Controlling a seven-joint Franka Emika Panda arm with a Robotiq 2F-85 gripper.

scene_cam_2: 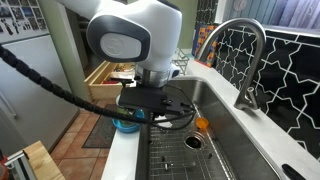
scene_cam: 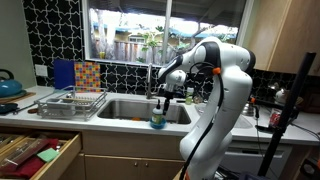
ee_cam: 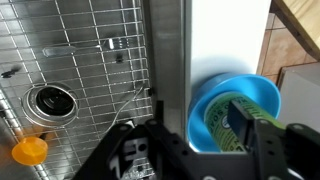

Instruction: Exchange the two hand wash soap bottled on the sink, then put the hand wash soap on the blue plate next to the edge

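The soap bottle [ee_cam: 228, 125], with a green label, stands upright in the small blue plate [ee_cam: 240, 85] on the pale counter strip at the front edge of the sink [ee_cam: 165, 60]. My gripper [ee_cam: 205, 138] hangs beside the bottle, on its sink side, with its fingers spread apart; blue plate shows between one finger and the bottle. Both exterior views show the gripper [scene_cam: 163, 98] [scene_cam_2: 152, 106] beside the bottle [scene_cam: 158, 115]. A second soap bottle stands behind the sink, just right of the tap.
The basin holds a wire grid, a drain [ee_cam: 50, 100] and a small orange object [ee_cam: 30, 150] [scene_cam_2: 202, 124]. The curved tap [scene_cam_2: 245, 50] stands behind it. A wire dish rack [scene_cam: 70, 100], a blue kettle [scene_cam: 8, 85] and an open drawer [scene_cam: 35, 150] lie to one side.
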